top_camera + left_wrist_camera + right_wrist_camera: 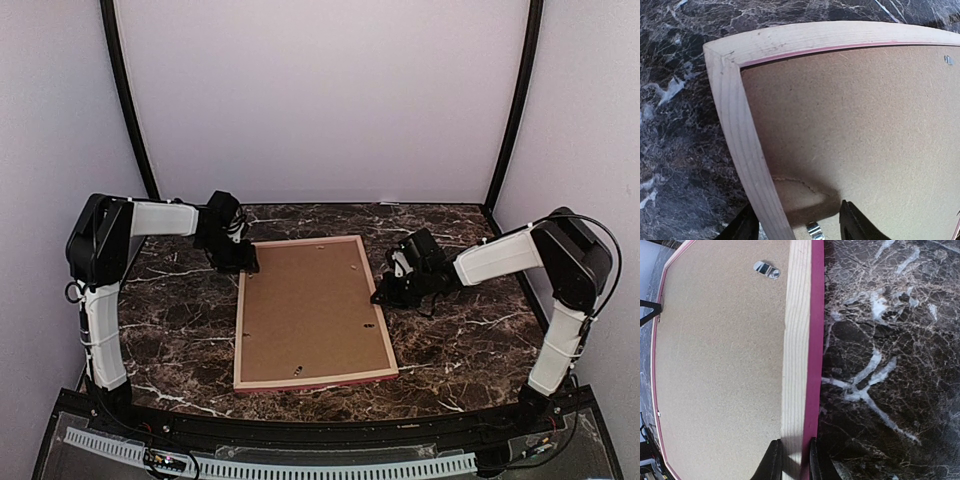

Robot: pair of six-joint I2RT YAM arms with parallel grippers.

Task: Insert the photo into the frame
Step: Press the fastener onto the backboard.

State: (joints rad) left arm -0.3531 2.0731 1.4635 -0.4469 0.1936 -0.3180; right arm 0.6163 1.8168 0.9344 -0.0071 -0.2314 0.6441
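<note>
The frame lies back side up on the marble table, pale wood rails with a pink outer edge. A plain brown backing board fills it. The photo is hidden. My left gripper hovers at the frame's far left corner. In the left wrist view it is open, one finger outside the rail and the other over the board. My right gripper is at the frame's right side. The right wrist view shows it shut on that rail.
Small metal tabs sit on the board near the rails. Dark marble table surrounds the frame, with grey walls behind and at both sides. A black rail with a white strip runs along the near edge.
</note>
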